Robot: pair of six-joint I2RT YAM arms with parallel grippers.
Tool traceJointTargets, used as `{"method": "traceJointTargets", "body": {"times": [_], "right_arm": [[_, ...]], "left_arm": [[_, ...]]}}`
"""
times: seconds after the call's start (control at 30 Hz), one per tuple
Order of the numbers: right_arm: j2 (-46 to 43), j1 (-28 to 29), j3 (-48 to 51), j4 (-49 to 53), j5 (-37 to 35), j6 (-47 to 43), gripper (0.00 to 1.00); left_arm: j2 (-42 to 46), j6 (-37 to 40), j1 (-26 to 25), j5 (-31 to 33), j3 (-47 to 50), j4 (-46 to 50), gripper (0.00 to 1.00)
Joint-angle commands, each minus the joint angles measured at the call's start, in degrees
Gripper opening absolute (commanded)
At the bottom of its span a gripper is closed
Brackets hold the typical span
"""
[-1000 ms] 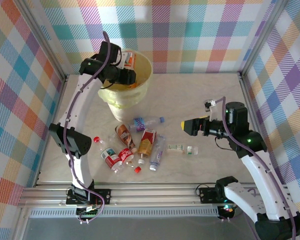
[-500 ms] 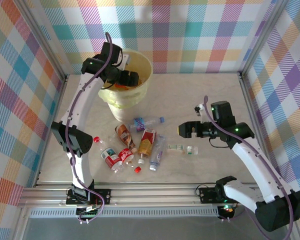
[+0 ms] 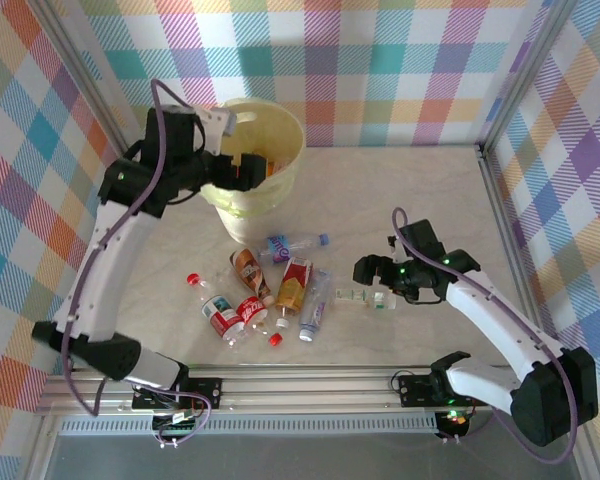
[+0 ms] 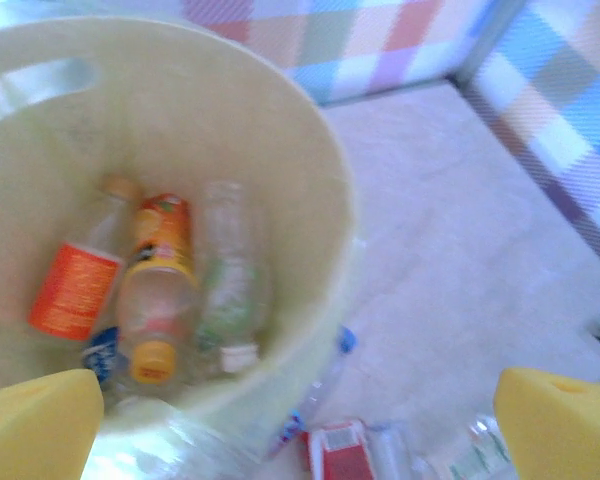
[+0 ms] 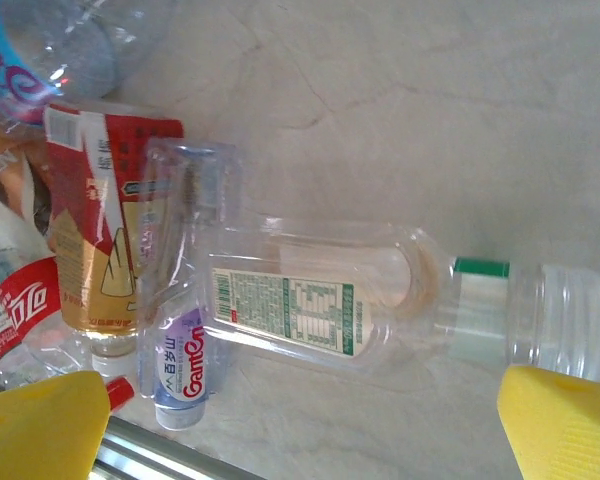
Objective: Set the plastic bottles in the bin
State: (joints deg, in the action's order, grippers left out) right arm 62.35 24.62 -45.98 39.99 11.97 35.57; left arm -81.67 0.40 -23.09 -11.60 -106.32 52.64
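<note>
The bin (image 3: 292,135) is a pale-yellow bucket at the back left. Inside it lie an orange-labelled bottle (image 4: 75,290), a yellow-capped bottle (image 4: 158,300) and a clear bottle (image 4: 230,290). My left gripper (image 3: 250,168) hangs open and empty over the bin's near rim, its yellow pads (image 4: 35,425) wide apart. More plastic bottles lie in a cluster on the table (image 3: 280,290). A clear green-labelled bottle (image 3: 367,297) lies at its right end. My right gripper (image 3: 365,272) is open just above that bottle (image 5: 310,310), with one pad (image 5: 565,425) beside the cap end.
In the cluster are a blue-labelled bottle (image 3: 292,243), a brown one (image 3: 248,270), a red-and-orange one (image 5: 100,230), a clear Ganten bottle (image 5: 180,330) and two red cola bottles (image 3: 235,315). The cola bottles have red caps (image 3: 193,279). Metal rail along the near edge.
My left gripper opened over the bin and let its bottle drop in, then moved up. My right arm came down to the green-labelled bottle.
</note>
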Motion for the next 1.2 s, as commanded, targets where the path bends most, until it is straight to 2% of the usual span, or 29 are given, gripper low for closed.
{"method": "traceJointTargets", "body": {"times": [0.0,0.13,0.23,0.43,0.7,0.87,1.07,1.17], "right_arm": [[-2.1,0.4,0.8,1.2,-2.9,8.9,1.00],[-5.0,0.4,4.9,-1.7,-0.8,17.1,1.00],[-6.2,0.5,8.5,-3.4,0.4,22.3,1.00],[-7.3,0.6,13.3,-6.9,-1.3,28.9,1.00],[-0.5,1.4,14.8,-20.4,0.6,34.3,1.00],[4.8,2.9,13.0,-23.2,-1.9,35.6,1.00],[10.8,3.2,12.9,-28.1,-4.9,37.2,1.00],[13.9,3.2,11.6,-28.9,-7.3,36.7,0.97]], "left_arm": [[3.6,1.3,-4.2,-5.6,7.2,-3.0,1.00],[7.9,1.7,-10.1,-8.7,14.0,-5.3,1.00],[9.6,0.0,-12.4,-11.7,17.3,-7.4,1.00],[13.1,-4.2,-16.5,-12.6,25.9,-15.2,1.00],[12.0,-4.5,-19.0,-13.2,31.3,-19.8,1.00],[11.6,-5.9,-20.7,-14.7,32.8,-23.3,1.00],[10.8,-5.7,-21.8,-14.1,33.0,-23.4,1.00],[10.7,-5.8,-22.2,-13.7,33.0,-23.2,1.00]]}}
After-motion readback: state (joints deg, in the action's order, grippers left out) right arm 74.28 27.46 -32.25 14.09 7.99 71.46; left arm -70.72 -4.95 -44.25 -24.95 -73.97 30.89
